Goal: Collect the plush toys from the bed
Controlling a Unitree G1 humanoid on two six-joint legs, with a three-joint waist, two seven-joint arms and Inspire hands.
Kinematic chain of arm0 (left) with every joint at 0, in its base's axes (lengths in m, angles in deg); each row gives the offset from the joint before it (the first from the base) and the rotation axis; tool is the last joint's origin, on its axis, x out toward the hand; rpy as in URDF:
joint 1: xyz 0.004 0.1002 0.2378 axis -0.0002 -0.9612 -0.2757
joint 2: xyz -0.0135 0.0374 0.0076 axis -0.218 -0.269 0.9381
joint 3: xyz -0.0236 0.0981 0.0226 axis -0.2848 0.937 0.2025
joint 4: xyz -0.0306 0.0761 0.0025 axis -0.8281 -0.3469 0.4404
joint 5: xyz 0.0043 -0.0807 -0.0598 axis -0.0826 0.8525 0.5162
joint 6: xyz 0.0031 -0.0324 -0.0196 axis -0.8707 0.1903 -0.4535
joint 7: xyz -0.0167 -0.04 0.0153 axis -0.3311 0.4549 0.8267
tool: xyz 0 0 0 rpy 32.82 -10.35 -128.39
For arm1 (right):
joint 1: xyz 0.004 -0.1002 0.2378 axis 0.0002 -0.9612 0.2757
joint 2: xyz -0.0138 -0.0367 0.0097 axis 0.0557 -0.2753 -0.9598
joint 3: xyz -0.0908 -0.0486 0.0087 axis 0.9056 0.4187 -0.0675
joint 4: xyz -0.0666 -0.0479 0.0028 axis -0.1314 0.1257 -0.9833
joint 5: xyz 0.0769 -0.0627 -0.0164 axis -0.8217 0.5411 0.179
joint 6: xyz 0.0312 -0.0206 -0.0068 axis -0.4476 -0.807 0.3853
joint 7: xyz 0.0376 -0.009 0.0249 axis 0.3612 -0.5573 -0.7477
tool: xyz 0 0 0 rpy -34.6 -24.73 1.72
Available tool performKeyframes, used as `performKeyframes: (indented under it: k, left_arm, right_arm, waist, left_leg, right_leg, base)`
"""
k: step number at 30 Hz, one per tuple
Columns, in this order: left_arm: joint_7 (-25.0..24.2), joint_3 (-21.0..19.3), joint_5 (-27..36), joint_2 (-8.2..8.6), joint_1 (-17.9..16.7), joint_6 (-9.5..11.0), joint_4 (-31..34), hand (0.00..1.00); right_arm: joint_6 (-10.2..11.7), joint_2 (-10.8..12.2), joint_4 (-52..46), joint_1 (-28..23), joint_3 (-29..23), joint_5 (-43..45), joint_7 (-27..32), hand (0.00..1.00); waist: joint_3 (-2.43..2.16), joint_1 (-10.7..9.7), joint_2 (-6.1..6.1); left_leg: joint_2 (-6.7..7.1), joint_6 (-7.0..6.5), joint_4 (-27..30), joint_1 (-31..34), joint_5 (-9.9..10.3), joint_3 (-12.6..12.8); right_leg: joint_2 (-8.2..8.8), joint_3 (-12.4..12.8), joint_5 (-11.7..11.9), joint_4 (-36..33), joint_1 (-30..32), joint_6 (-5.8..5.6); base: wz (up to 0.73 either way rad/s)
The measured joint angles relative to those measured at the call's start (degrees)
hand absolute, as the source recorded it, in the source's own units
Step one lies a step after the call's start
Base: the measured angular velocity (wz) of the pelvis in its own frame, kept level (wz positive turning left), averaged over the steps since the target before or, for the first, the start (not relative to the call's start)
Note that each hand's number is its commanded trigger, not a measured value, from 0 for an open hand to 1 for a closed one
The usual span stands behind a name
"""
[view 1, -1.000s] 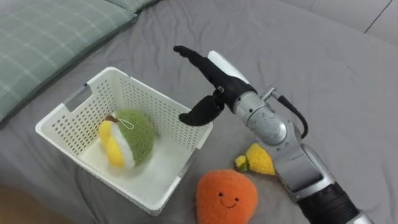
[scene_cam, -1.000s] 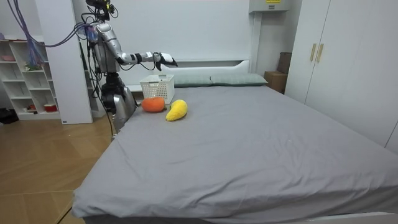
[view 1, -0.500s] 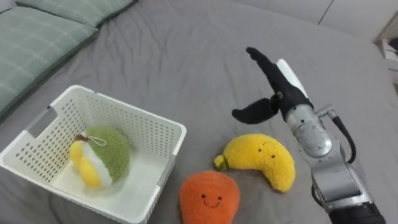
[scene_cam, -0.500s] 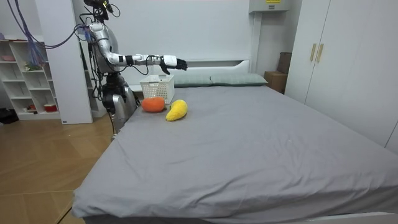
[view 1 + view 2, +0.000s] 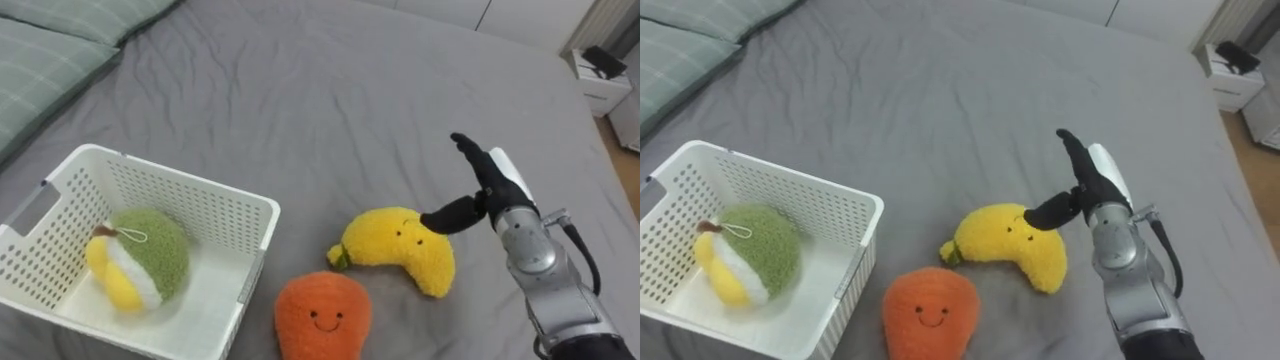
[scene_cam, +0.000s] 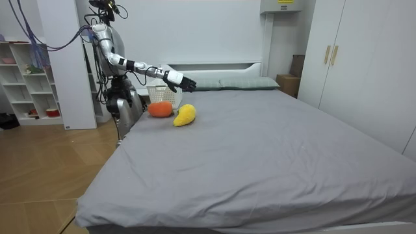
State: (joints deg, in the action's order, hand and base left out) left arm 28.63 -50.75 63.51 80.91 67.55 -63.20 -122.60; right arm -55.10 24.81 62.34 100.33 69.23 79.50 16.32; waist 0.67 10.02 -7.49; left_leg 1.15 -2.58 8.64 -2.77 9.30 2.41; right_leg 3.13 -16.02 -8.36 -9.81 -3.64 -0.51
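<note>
1. The yellow banana toy (image 5: 400, 250) lies flat on the grey bed (image 5: 300, 90), curved, face up. It is apart from the basket and not held.
2. The right hand (image 5: 492, 192) hovers at the banana's far right end with fingers straight and thumb spread wide, gripping nothing. The thumb tip sits just beside the toy's upper edge; I cannot tell whether it touches.
3. The orange toy (image 5: 322, 315) lies just beside the banana's stem end, nearer the robot and also loose on the sheet.
4. The white basket (image 5: 200, 190) stands to the left of both, with a green round toy (image 5: 140, 265) already inside. A pillow (image 5: 50, 50) lies beyond it.
5. In the room view the robot stands at the bed's corner, arm stretched out over the mattress.
6. Judgement: one toy is collected and two remain. The banana looks like the next target.
7. Risks:
   - Closing from the end could pinch only the tip, so the plush droops or slips out.
   - A low approach could nudge it away or bunch the sheet into the grasp.
   - The carry passes over the orange toy, and the basket's near rim could catch a dangling end.
</note>
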Motion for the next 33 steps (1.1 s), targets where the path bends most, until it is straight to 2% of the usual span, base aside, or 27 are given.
performKeyframes:
  k: [4, 7, 11, 15, 20, 23, 26, 29, 30, 31, 32, 33]
  left_arm:
    - [0.16, 2.32, 0.12, -1.53, 0.34, 0.00, 0.00, 0.00]
    - [0.15, 3.25, 2.12, -2.27, 0.87, 0.03, 0.00, 0.00]
    - [0.17, 3.21, 2.22, -2.32, 2.46, 0.44, -0.03, 0.00]
    - [0.16, 4.17, 3.33, -2.37, 4.41, 0.47, -0.51, 0.00]
    - [-0.18, 5.78, 4.41, -2.45, 5.15, 1.70, -0.75, 0.00]
    - [-0.45, 7.70, 6.43, -2.83, 5.87, 2.26, -1.72, 0.00]
    - [-0.47, 8.79, 6.77, -2.88, 6.87, 2.70, -3.08, 0.00]
    - [-0.51, 10.56, 7.83, -3.04, 7.73, 2.96, -4.96, 0.00]
    - [-0.51, 10.68, 7.87, -3.05, 7.76, 3.00, -5.09, 0.00]
    - [-0.51, 10.87, 7.94, -3.09, 7.77, 3.09, -5.36, 0.00]
    - [-0.51, 10.94, 7.97, -3.16, 7.78, 3.32, -5.78, 0.00]
    - [-0.51, 10.95, 8.01, -3.24, 7.78, 3.39, -5.91, 0.00]
  right_arm:
    - [-0.02, -0.34, 5.82, 1.61, 0.31, -4.15, 1.65, 0.00]
    - [1.14, -1.04, 11.14, 3.28, 0.90, -5.44, 2.34, 0.00]
    - [1.95, -2.65, 17.40, 6.56, 1.91, -5.84, 2.76, 0.00]
    - [3.20, -2.70, 24.92, 11.57, 3.60, -5.66, 4.28, 0.00]
    - [4.10, -2.73, 29.71, 13.65, 5.48, -5.91, 5.03, 0.00]
    - [5.49, -2.73, 32.31, 14.64, 7.47, -6.33, 5.85, 0.00]
    - [5.51, -2.57, 32.92, 14.64, 8.15, -6.60, 6.61, 0.00]
    - [5.55, -2.55, 34.17, 14.69, 9.04, -8.30, 7.89, 0.00]
    - [5.57, -2.56, 34.18, 14.85, 9.04, -8.57, 8.17, 0.04]
    - [5.60, -2.55, 34.30, 15.33, 9.04, -9.14, 8.77, 0.12]
    - [5.65, -2.56, 34.57, 15.87, 9.04, -9.82, 9.26, 0.30]
    - [5.68, -2.57, 34.59, 16.12, 9.04, -10.03, 9.60, 0.53]
  waist:
    - [-0.03, -0.23, -0.27]
    - [0.02, -0.40, -0.20]
    - [0.02, 0.11, -0.23]
    - [0.18, 0.22, -0.15]
    - [0.32, 1.36, -0.14]
    - [1.11, 1.45, 0.22]
    - [1.38, 2.14, 0.52]
    - [1.45, 3.04, 0.64]
    - [1.45, 3.07, 0.65]
    - [1.47, 3.08, 0.67]
    - [1.48, 3.08, 0.71]
    - [1.48, 3.07, 0.71]
  left_leg:
    - [-0.07, -0.01, 1.01, 2.84, 0.22, -0.03]
    - [-0.17, 0.00, 1.61, 4.24, 0.20, -0.03]
    - [-0.44, 0.07, 2.30, 7.56, 0.14, 0.43]
    - [-0.51, 0.16, 3.04, 10.83, 0.08, 0.07]
    - [-0.46, 0.17, 3.06, 12.13, 0.07, -0.64]
    - [-0.40, 0.17, 3.06, 12.53, 0.06, -1.22]
    - [-0.35, 0.17, 3.13, 13.50, 0.05, -1.43]
    - [-0.38, 0.17, 3.13, 13.89, 0.05, -1.35]
    - [-0.38, 0.17, 3.13, 14.09, 0.05, -1.35]
    - [-0.38, 0.18, 3.13, 14.28, 0.04, -1.33]
    - [-0.38, 0.18, 3.13, 14.27, 0.04, -1.32]
    - [-0.38, 0.18, 3.13, 14.27, 0.04, -1.33]
  right_leg:
    - [-0.02, 0.11, 0.15, -0.41, 2.44, 0.23]
    - [0.00, -0.27, 0.17, -0.83, 3.93, 0.27]
    - [-0.09, -0.23, 0.44, -0.85, 7.18, 0.63]
    - [-0.13, -0.82, 0.64, -0.80, 9.99, 0.86]
    - [0.04, -1.65, 0.63, -0.66, 11.02, 0.84]
    - [0.01, -2.92, 0.63, -0.62, 11.03, 0.83]
    - [0.07, -2.93, 0.63, -0.67, 11.96, 0.83]
    - [0.20, -2.66, 0.62, -0.72, 12.44, 0.83]
    - [0.20, -2.64, 0.62, -0.72, 12.64, 0.82]
    - [0.18, -2.63, 0.62, -0.71, 12.83, 0.82]
    - [0.15, -2.65, 0.62, -0.71, 12.83, 0.82]
    - [0.09, -2.65, 0.62, -0.72, 12.82, 0.82]
  base:
    - [-0.02]
    - [0.00]
    - [-0.04]
    - [0.04]
    - [0.09]
    - [0.13]
    - [0.02]
    - [-0.01]
    - [0.00]
    - [0.00]
    - [0.00]
    - [0.00]
